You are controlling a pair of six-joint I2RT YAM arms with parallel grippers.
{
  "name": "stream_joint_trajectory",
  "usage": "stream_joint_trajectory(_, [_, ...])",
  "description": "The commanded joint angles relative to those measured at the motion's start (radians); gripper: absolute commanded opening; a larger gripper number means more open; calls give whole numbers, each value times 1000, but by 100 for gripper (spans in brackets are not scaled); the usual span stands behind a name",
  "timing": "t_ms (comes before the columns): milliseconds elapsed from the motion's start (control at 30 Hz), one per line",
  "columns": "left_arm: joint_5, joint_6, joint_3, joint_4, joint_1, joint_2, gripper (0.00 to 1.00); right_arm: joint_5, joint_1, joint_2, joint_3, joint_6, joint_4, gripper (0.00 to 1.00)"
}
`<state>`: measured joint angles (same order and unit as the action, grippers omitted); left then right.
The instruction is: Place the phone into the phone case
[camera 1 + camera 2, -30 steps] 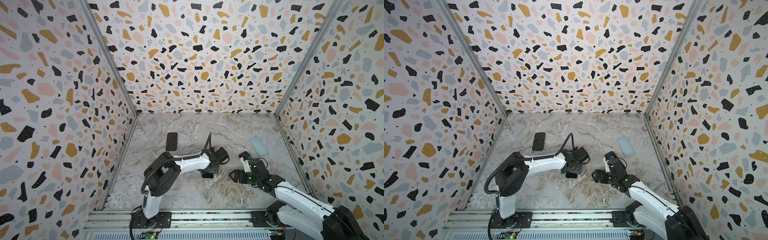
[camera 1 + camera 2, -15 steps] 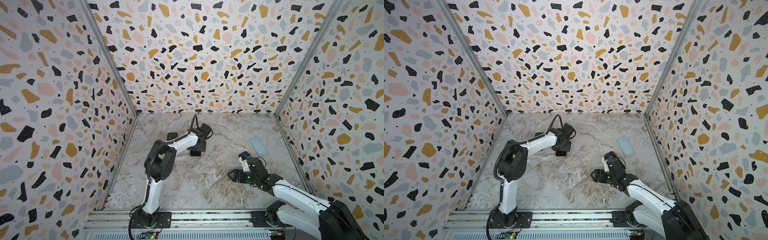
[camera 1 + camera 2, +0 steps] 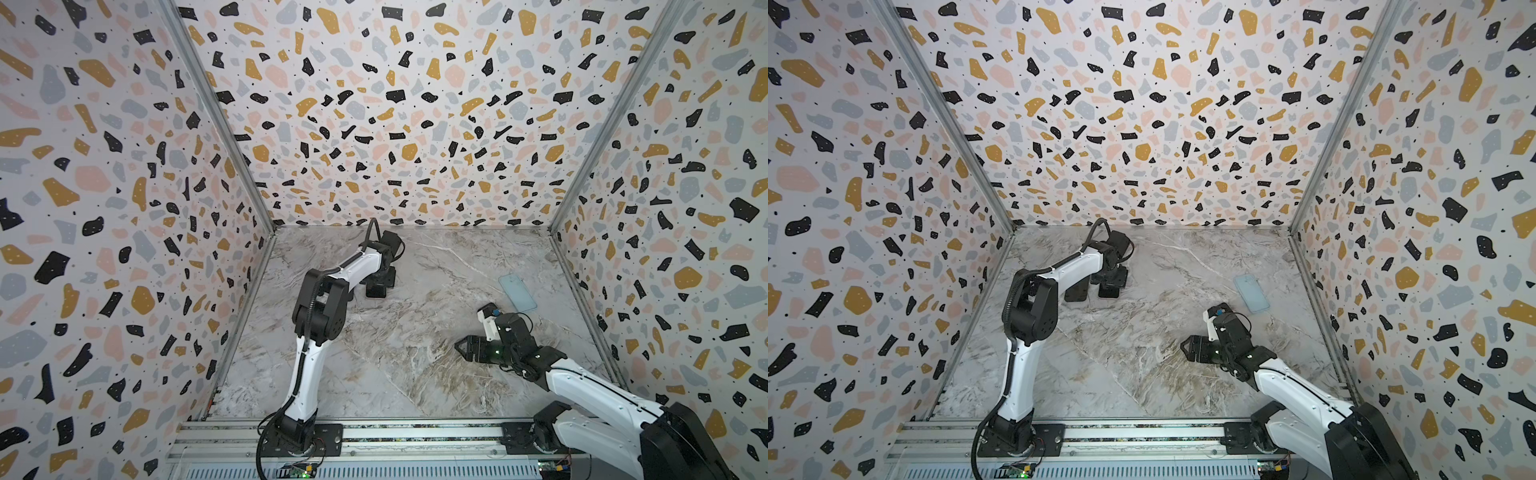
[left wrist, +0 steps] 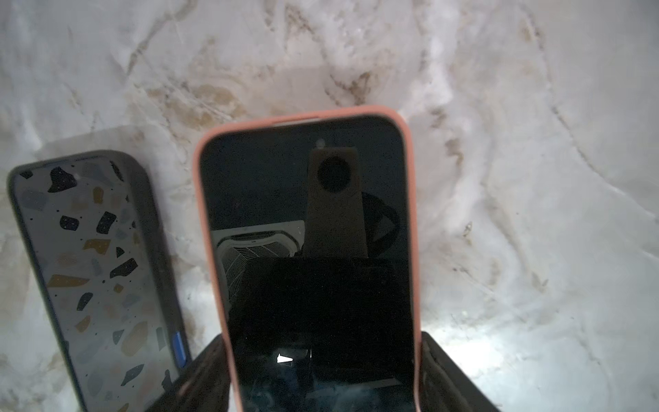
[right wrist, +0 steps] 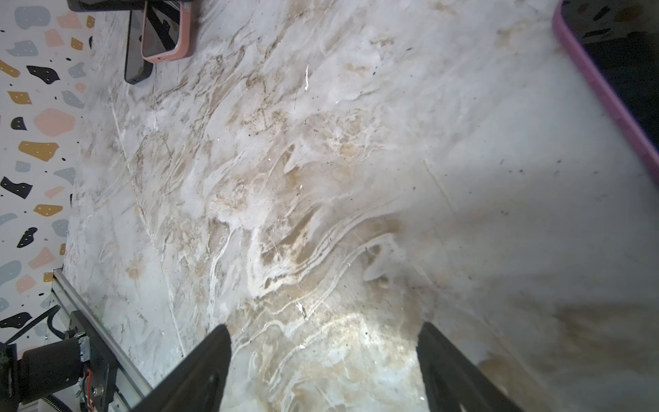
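Salmon case (image 4: pixel 411 221) with the phone (image 4: pixel 313 221) already seated in it sat clamped between the left gripper's (image 4: pixel 321 339) fingers (image 4: pixel 445 367), screen up, toward the back left of the marble table (image 3: pixel 415 340). I could not tell whether it rested on the marble or hung just above it. A dark second phone (image 4: pixel 96 267) lay just beside it, mirroring the speckled walls. My right gripper (image 5: pixel 324 328) hovered low with its jaws apart and only bare table between them, well apart from the phone; a purple-rimmed slab (image 5: pixel 606 82) lay near it.
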<state>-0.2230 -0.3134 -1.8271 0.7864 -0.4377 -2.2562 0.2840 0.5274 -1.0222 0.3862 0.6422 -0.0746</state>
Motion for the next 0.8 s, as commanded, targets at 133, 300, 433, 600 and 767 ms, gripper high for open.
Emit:
stream_joint_trajectory(133, [26,31,-32,3,17,-30,67,9,0,-12,42,1,10,81])
stream_joint_trajectory(300, [49,27,-40,-7,34,-43,68,6,0,7,34,-1,9,81])
stream_joint_trajectory(433, [59,12,-33,-13,35,-51,69,7,0,8,39,-3,8,81])
stream_joint_trajectory(600, [51,-24,-15,-27,37,-49,71,12,0,4,40,-3,9,81])
stream_joint_trajectory(767, [48,-59,2,-36,36,-36,75,13,0,2,46,-3,8,81])
